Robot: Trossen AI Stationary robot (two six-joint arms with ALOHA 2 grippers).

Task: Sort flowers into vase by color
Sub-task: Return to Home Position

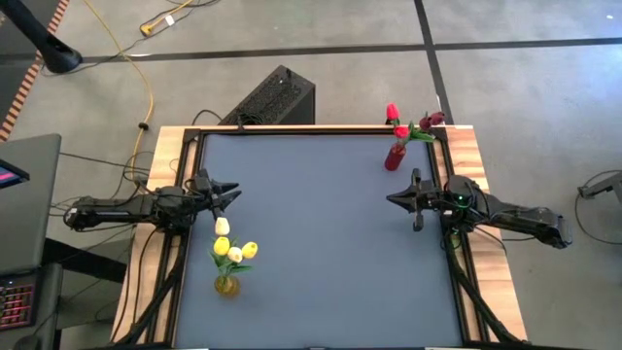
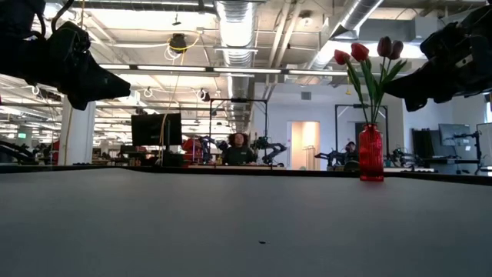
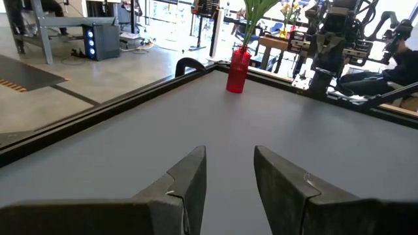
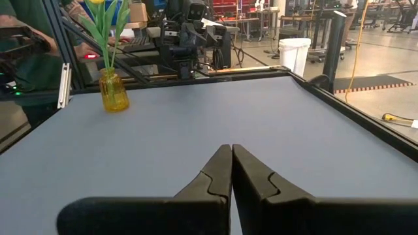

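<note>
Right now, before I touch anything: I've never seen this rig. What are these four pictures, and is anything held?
A two-armed robot works at a grey table. One picture looks straight down, one level across the tabletop, two from the wrists. The left end effector is open and empty; the right end effector is shut on nothing. A red vase holding red tulips stands near the right arm; a yellow vase holding yellow and white tulips stands near the left arm.
</note>
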